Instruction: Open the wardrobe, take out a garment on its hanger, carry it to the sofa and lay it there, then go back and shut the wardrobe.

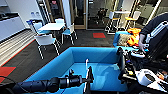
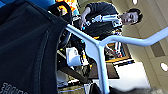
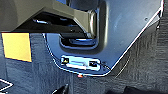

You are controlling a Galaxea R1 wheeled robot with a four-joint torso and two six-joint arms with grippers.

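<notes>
Left gripper (image 1: 89, 76) clamped on the white hanger (image 1: 86, 72), held out over the blue sofa (image 1: 100, 72) — seat directly below. In the left wrist view, black garment (image 2: 25, 47) draped on the hanger, hanging to one side. Right gripper open. Likely risk — garment sliding off the hanger's shoulder if released unevenly, landing bunched.

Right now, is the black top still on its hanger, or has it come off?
On. In the left wrist view the garment hangs from one arm of the white hanger; the other arm is bare.
</notes>
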